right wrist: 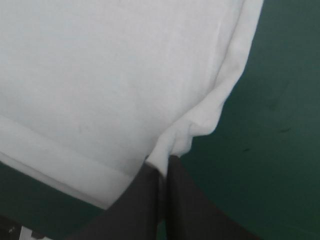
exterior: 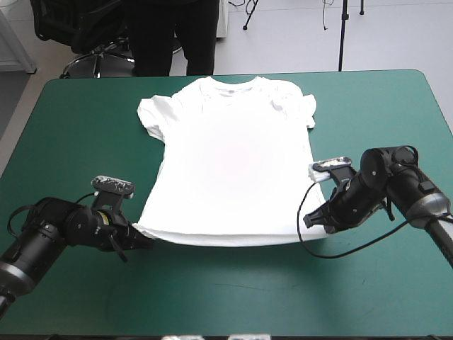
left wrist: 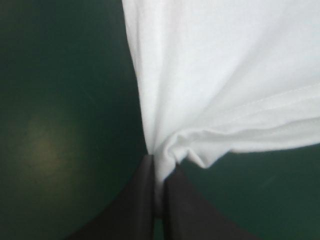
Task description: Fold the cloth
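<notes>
1. The T-shirt (exterior: 230, 163) is stretched out over the middle of the table, its hem held up off it. Its collar points to the far edge and its hem to the near edge, so its long axis runs near to far.
2. It's white and short-sleeved, with both sleeves out to the sides. The body is mostly smooth, with slight rumpling at the right shoulder.
3. The left gripper (exterior: 145, 239) holds up the hem's left corner. In its wrist view the black fingers are pressed together on a bunched fold of the cloth.
4. The right gripper (exterior: 315, 221) is at the hem's right corner, its fingers likewise pinching a puckered bit of fabric.
5. The teal-green cover (exterior: 233, 297) shows all around the shirt.
</notes>
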